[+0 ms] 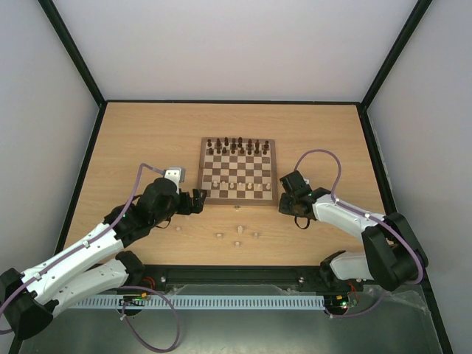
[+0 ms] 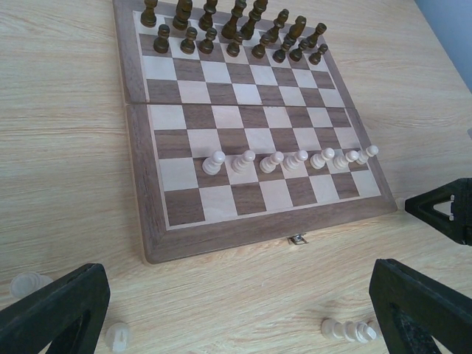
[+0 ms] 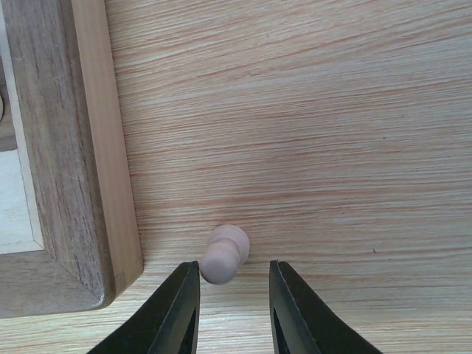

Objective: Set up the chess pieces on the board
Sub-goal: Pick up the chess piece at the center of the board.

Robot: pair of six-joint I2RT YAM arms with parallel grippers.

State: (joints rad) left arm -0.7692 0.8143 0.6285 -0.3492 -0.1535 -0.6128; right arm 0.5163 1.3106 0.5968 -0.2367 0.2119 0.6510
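Observation:
The board [image 1: 237, 198] lies mid-table, with dark pieces on its far rows and a row of pale pawns [image 2: 284, 159] on the near side. My right gripper [image 1: 285, 202] is closing at the board's near right corner. In the right wrist view one pale pawn [image 3: 225, 253] stands on the table beside the board's corner [image 3: 81, 221], between the jaws of that gripper [image 3: 231, 276] and close to the left finger. My left gripper [image 1: 198, 200] is wide open and empty at the board's near left corner. It also shows in the left wrist view [image 2: 240, 295].
Loose pale pieces lie on the table in front of the board [image 1: 238, 234]. In the left wrist view one stands upright [image 2: 346, 330] and two more sit at the left [image 2: 118, 335], [image 2: 26, 282]. A latch [image 2: 297, 239] is on the board's near edge.

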